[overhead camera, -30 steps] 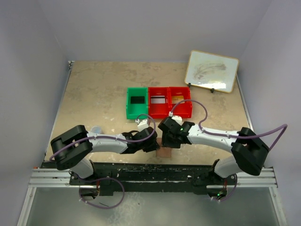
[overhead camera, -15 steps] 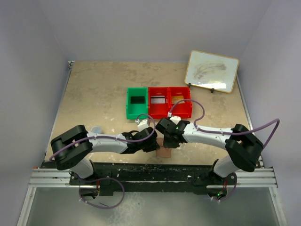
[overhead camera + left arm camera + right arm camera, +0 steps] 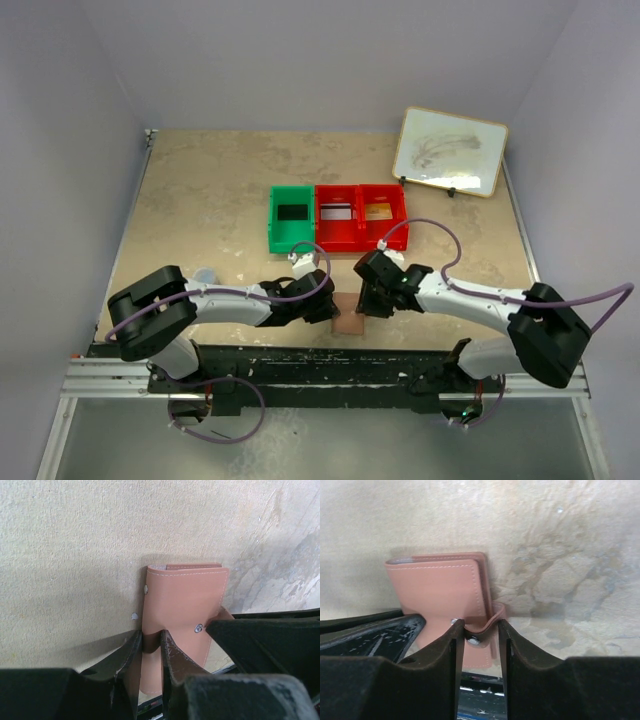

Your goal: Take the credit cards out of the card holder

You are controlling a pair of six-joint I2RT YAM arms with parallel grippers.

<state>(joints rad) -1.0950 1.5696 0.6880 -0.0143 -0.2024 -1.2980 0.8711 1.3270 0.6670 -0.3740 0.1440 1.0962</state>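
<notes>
The tan-pink card holder [image 3: 348, 320] lies folded shut at the near edge of the table, between my two grippers. My left gripper [image 3: 150, 637] is shut on the card holder's [image 3: 185, 595] left edge. My right gripper [image 3: 481, 625] has the card holder's snap strap [image 3: 489, 622] bowed between its fingers, touching both. The body of the card holder [image 3: 440, 587] lies beyond the right fingertips. Three credit cards rest in the bins: a black one [image 3: 291, 212], a white-grey one [image 3: 337, 212] and a gold one [image 3: 378, 210].
A green bin [image 3: 273, 222] and two red bins [image 3: 358, 238] stand in a row at mid-table. A framed whiteboard [image 3: 451, 151] leans at the back right. A small grey object [image 3: 204, 273] sits by the left arm. The black rail [image 3: 320, 362] runs just below the card holder.
My right wrist has shifted to the right and slightly nearer, off the top of the card holder. The left arm has held still.
</notes>
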